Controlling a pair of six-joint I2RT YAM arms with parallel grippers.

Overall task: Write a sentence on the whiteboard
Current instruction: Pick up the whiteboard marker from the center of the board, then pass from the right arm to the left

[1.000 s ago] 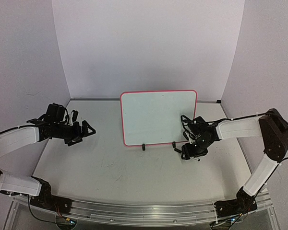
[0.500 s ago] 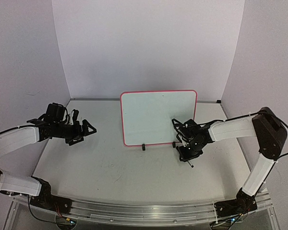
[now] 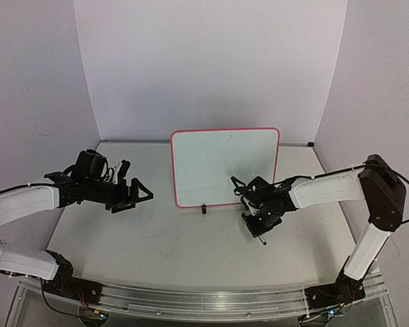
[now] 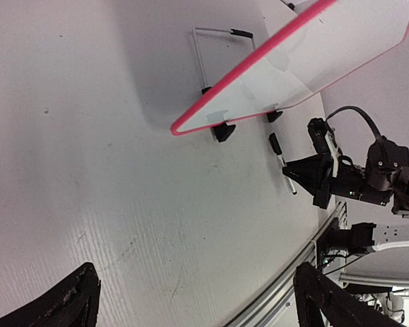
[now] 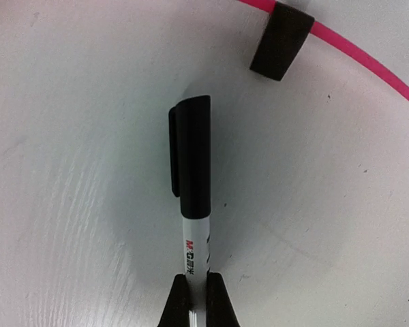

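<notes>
**Capped marker pinched by the right arm, just in front of the whiteboard**

Well to the left of the whiteboard (image 3: 225, 167), the left gripper (image 3: 135, 185) is held above the table (image 3: 157, 238) with its jaws spread wide. Nothing is carried between them, and they are turned towards the board's left edge.

The whiteboard itself is stood upright at the middle back of the table on its black feet (image 4: 223, 131). Its face is seen blank, and no sentence can be made out on it.

Just in front of the board's lower right corner, the marker (image 5: 193, 184) is pinched at the white barrel by the right gripper (image 5: 198, 300), whose jaws are pressed together on it. The marker's long axis is run straight out from those jaws towards the board's bottom edge, so the black cap (image 5: 191, 157) is led first and brought near the right-hand foot without touching it. Whether the marker is raised off the table cannot be told.

The right arm is by far the nearer to both marker and board. Because the cap is on, the coming move is judged to turn on that capped end: it would have to be freed, probably by the spread left jaws, before the tip could be brought to the board.

Counted: one whiteboard, two feet, one marker, one cap, two grippers.
</notes>
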